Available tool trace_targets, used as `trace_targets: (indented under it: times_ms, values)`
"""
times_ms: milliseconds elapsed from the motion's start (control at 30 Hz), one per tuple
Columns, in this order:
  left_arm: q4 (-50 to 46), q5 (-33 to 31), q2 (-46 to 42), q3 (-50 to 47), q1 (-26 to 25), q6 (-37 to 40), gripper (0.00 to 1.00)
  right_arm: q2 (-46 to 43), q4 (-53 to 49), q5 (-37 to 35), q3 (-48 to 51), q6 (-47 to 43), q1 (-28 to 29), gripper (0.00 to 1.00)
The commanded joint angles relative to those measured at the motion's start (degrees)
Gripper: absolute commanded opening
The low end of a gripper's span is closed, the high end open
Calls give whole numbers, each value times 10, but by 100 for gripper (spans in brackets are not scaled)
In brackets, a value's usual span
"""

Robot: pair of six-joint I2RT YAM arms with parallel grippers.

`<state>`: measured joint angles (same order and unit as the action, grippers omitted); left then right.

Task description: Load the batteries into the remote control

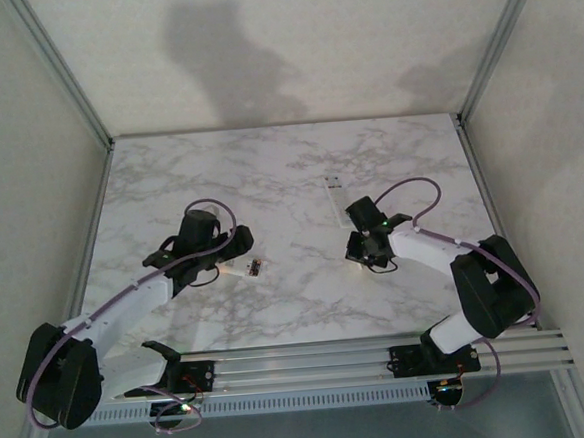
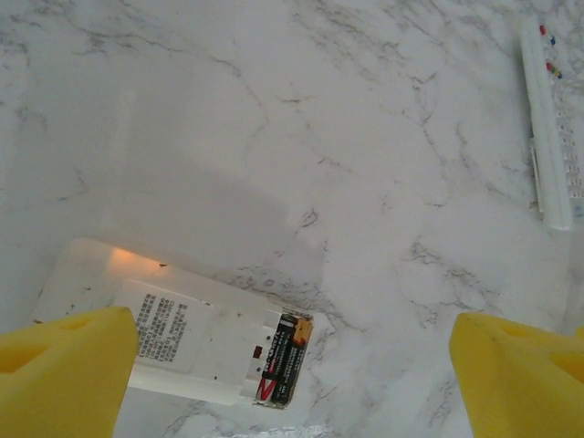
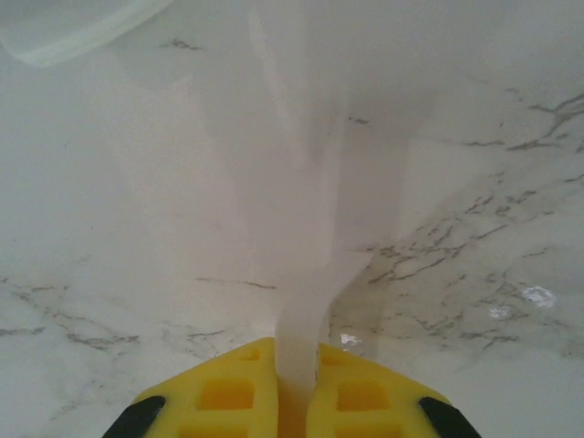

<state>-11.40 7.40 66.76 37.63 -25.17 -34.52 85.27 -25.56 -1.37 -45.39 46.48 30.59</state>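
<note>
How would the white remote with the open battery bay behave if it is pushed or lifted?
The remote lies flat on the smooth marble table, so a push would probably slide it, not tip it. Its plastic body looks stiff and likely light. The battery sits in an uncovered bay, so tilting might let it drop out.

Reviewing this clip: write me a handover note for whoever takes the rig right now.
Left gripper: open, by the white rectangular remote control lying back-up.
Right gripper: shut on a thin white flat piece, possibly the battery cover.
Done: dark copper-banded cylindrical batteries sit in its open compartment.
Left: likely fitting the cover. A long white and clear box with small coloured items lies apart.
</note>
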Motion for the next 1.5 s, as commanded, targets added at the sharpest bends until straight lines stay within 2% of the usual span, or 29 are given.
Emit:
trace_targets:
  times_ms: [0,67,200,367,600,867,1067,1167,1467]
  values:
    - [9,-36,0,-12,-4,-15,89,-46,54,55,17,56,17,5]
    - [17,-48,-3,-24,9,-37,88,-68,108,81,24,114,61,5]
    - [18,-41,-15,-39,54,-59,89,-69,203,38,4,222,189,5]
    - [11,-39,-36,-41,88,-54,90,18,337,4,-35,290,276,5]
    - [14,-28,-60,-55,93,-56,90,169,439,14,-115,311,293,6]
    - [12,-25,-72,-59,94,-52,91,235,433,-16,-159,298,292,6]
    - [19,-19,-64,-69,95,-50,91,261,424,-2,-160,328,295,6]
    - [22,-19,-63,-72,95,-50,91,263,410,-7,-151,341,299,10]
    - [26,-20,-65,-77,94,-54,90,224,349,-30,-125,387,316,28]
